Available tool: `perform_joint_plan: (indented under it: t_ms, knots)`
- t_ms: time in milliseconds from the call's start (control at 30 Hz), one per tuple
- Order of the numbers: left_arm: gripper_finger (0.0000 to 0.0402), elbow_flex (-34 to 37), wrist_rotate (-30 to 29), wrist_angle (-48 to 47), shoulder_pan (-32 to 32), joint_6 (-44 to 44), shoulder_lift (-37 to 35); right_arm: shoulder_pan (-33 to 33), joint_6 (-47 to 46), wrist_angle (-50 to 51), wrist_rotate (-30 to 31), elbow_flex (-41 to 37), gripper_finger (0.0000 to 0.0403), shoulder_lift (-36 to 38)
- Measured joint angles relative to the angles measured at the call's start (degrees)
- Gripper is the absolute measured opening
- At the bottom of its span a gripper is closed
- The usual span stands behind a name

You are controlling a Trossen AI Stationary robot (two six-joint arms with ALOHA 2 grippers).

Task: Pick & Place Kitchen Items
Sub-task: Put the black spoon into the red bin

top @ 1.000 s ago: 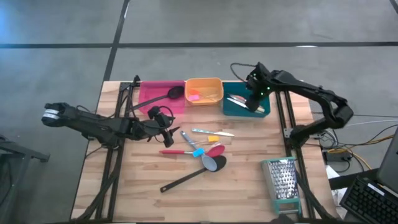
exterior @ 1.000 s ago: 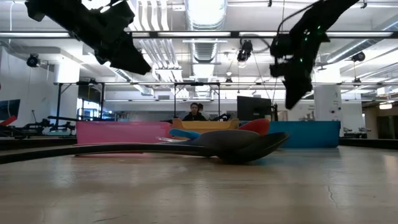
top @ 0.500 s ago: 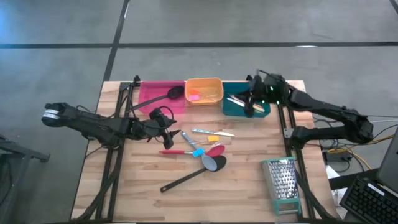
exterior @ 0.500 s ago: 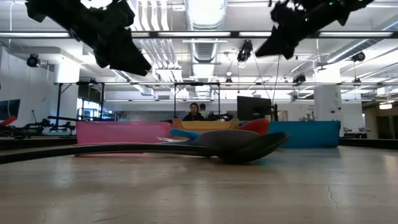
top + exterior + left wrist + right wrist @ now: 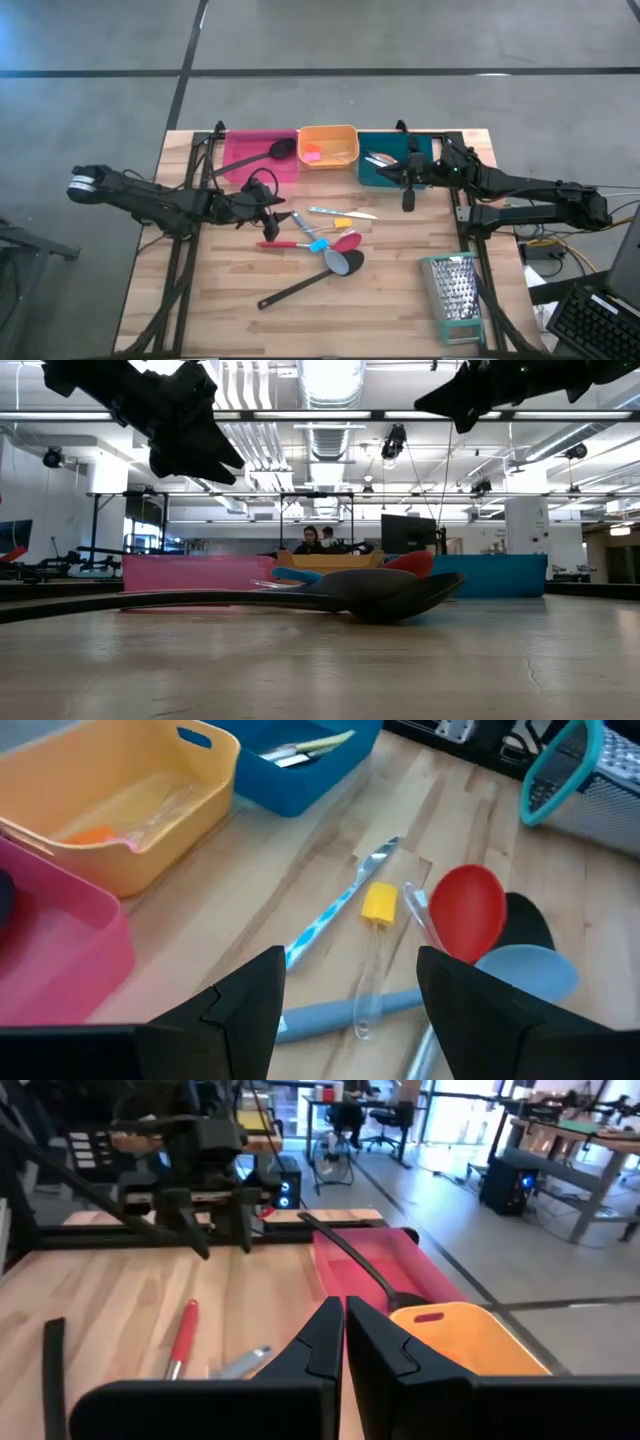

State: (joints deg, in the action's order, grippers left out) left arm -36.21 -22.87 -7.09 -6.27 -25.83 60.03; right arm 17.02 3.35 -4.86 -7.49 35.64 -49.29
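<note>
Three bins: pink bin (image 5: 258,152), orange bin (image 5: 328,146) and teal bin (image 5: 392,160) stand side by side along the far edge of the table (image 5: 230,310).
Near edge: flat metal grater (image 5: 455,294) with green trim lies by the right corner, apart from everything else.
Loose utensils: clustered mid-table. A black spoon (image 5: 300,287) lies nearest, handle slanting toward the near left; a grey spoon (image 5: 347,263) has its bowl just beyond it.
Cluster, middle: red spatula (image 5: 300,243) lies crosswise, with a pale blue piece (image 5: 318,245) over it. In the left wrist view its head is a glossy red oval.
Cluster, far side: clear-handled tool with a yellow piece (image 5: 379,904) and a slim blue-and-white patterned utensil (image 5: 340,908) lie side by side, slanted.
Left gripper (image 5: 270,206): hovers over the left end of the cluster, just in front of the pink bin; fingers spread, nothing between them.
Right gripper (image 5: 407,197): above the table at the near edge of the teal bin; fingers clenched together, empty.
Pink bin contents: one black long-handled spoon (image 5: 262,156), bowl toward the orange bin, handle over the bin's near left rim.
Orange bin contents: small pink and orange pieces (image 5: 312,155).
Teal bin contents: a few pale slim utensils (image 5: 380,160); cannot tell what kind.
</note>
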Motion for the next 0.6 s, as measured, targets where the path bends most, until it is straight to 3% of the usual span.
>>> perform_joint_plan:
  t_ms: [300,600]
  knots:
    - [0.0224,-1.84,1.88,-0.04,-3.66,-1.77,2.11,-0.9,-0.04,-0.24,-0.02,0.0,0.0008,0.5]
    - [0.019,-11.48,2.07,-2.4,-15.78,-0.84,16.14,-0.9,-0.26,-0.17,-0.02,0.13,0.0008,0.48]
